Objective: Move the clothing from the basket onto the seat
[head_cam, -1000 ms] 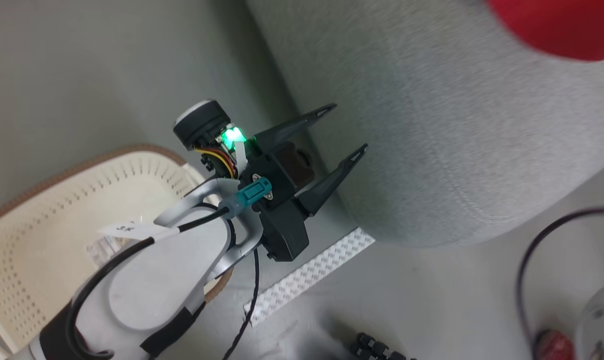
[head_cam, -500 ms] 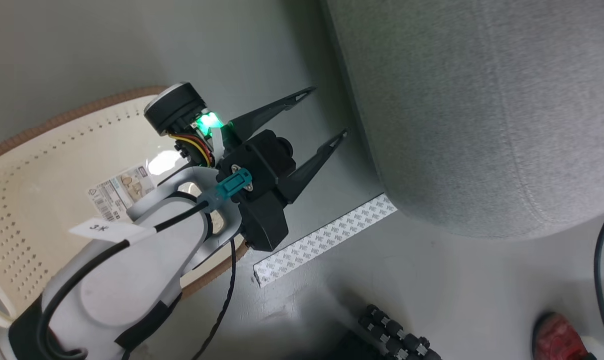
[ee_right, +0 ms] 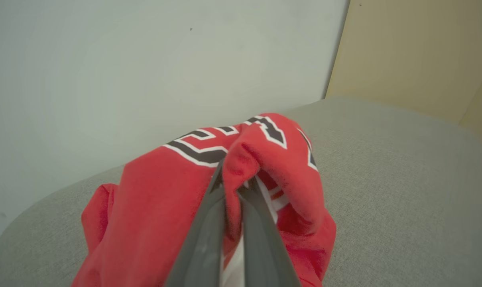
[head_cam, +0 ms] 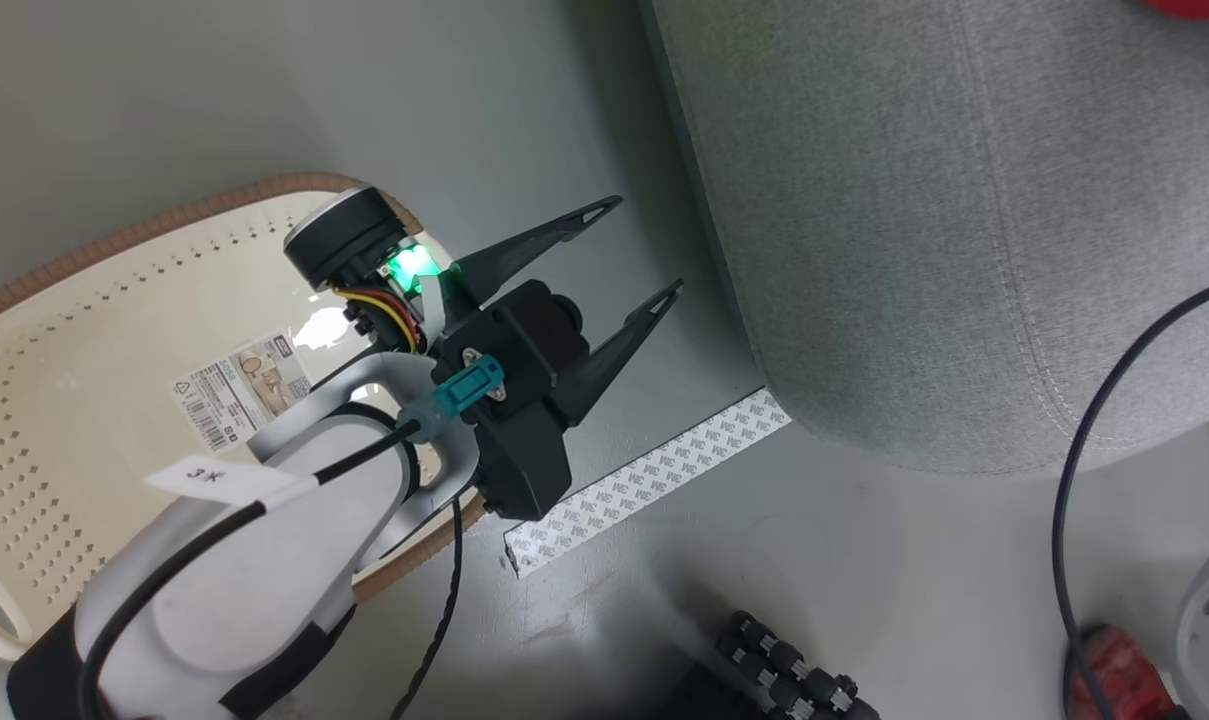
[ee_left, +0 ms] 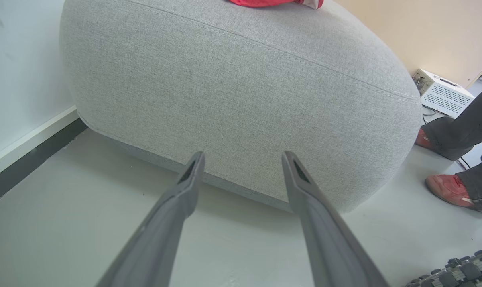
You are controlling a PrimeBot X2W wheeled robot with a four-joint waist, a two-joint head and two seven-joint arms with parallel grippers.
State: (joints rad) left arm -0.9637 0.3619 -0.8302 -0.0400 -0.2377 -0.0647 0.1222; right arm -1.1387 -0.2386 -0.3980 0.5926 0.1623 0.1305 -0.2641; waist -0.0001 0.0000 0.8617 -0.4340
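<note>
Nearly done, I judge. Closest to me, my left jaws stand spread wide with nothing between them, over the grey floor (head_cam: 814,560) between the basket (head_cam: 114,320) and the seat (head_cam: 914,220). What shows of the basket is bare, down to the barcode label (head_cam: 239,390) on its bottom; my forearm hides one corner. My right jaws are pinched tight on a fold of the red clothing (ee_right: 153,199), bunched over the top of the seat. Left to do: let go, then check that hidden corner. A strip of white tape (head_cam: 654,480) lies on the floor by the seat's foot. Farther off are a person's red shoes (ee_left: 448,189), a white box (ee_left: 444,93), a pale wall (ee_right: 125,59) and a beige panel (ee_right: 404,52).
</note>
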